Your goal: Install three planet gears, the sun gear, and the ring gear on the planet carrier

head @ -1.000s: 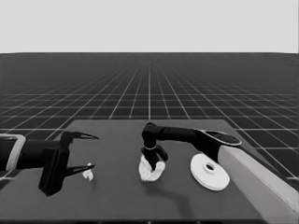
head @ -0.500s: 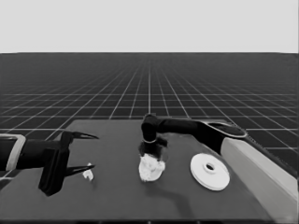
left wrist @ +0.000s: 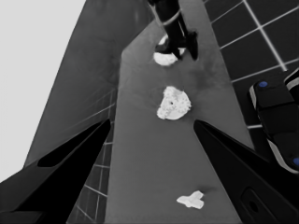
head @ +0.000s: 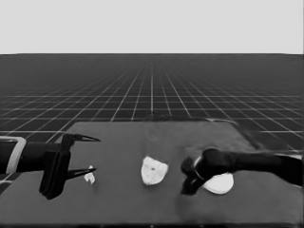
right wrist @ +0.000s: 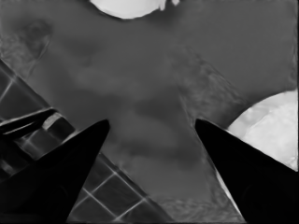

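**Right hand beside the larger round part, gears seated on the smaller one.**
Left to right: the idle left hand [head: 78, 154], fingers spread and empty, hangs over the counter's left end above a thin white piece [head: 89, 178]; mid-counter lies the smaller white round part with small white toothed gears [head: 154, 170]; the right hand [head: 187, 183], open and empty, hovers against the larger white round disc [head: 219, 183]. Likely next: gripping that disc's rim.

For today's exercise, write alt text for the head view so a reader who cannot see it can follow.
The right gripper hangs low beside the larger round part, jaws open and empty. The smaller round part, with gears on it, lies mid-table. The left gripper waits at the left end over a thin white piece.
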Controlling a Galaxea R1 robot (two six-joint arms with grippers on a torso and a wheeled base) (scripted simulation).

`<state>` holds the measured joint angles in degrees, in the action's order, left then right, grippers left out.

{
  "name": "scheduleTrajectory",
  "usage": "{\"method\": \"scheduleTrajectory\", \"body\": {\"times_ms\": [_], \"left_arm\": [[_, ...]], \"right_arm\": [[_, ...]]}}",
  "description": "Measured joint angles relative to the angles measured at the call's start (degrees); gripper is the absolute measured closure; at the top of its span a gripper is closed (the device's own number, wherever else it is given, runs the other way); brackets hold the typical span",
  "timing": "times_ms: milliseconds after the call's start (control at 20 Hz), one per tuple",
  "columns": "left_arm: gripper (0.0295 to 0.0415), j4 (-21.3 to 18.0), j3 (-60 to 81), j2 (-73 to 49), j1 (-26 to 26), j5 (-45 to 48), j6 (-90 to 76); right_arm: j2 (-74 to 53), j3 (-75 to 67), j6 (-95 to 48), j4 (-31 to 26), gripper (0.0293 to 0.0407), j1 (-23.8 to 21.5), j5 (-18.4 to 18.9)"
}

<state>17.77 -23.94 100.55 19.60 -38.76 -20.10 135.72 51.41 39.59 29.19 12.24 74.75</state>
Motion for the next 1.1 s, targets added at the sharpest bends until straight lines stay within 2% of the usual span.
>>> {"method": "scheduleTrajectory", "body": {"times_ms": [50, 150, 400, 450, 500, 600, 700, 900, 1000, 1100], "left_arm": [[0.0326, 0.0, 0.0, 0.0, 0.0, 0.0, 0.0], [0.0326, 0.0, 0.0, 0.0, 0.0, 0.0, 0.0], [0.0326, 0.0, 0.0, 0.0, 0.0, 0.0, 0.0], [0.0326, 0.0, 0.0, 0.0, 0.0, 0.0, 0.0], [0.0326, 0.0, 0.0, 0.0, 0.0, 0.0, 0.0], [0.0326, 0.0, 0.0, 0.0, 0.0, 0.0, 0.0], [0.0326, 0.0, 0.0, 0.0, 0.0, 0.0, 0.0], [0.0326, 0.0, 0.0, 0.0, 0.0, 0.0, 0.0], [0.0326, 0.0, 0.0, 0.0, 0.0, 0.0, 0.0], [0.0326, 0.0, 0.0, 0.0, 0.0, 0.0, 0.0]], "right_arm": [[-15.12, -11.91, -8.85, 4.43, 0.0311, 3.66, -2.87], [-28.41, -23.29, -17.11, 8.57, 0.0315, 6.71, -5.63], [-34.5, -28.85, -21.18, 10.62, 0.0315, 8.01, -7.03], [-27.47, -16.16, -3.27, -10.89, 0.0304, -8.64, -0.44], [-21.05, -2.69, 4.86, -17.85, 0.0307, -14.24, 3.8], [-13.4, 13.25, 10.73, -21.67, 0.0313, -15.82, 8.38], [-10.16, 19.96, 12.17, -22.73, 0.0315, -15.96, 10.04], [-8.42, 23.49, 12.67, -23.17, 0.0315, -15.94, 10.83], [-6.77, 26.79, 11.88, -16.93, 0.0315, -7.89, 5.75], [-5.69, 28.93, 11.32, -15.05, 0.0315, -5.11, 3.87]]}}
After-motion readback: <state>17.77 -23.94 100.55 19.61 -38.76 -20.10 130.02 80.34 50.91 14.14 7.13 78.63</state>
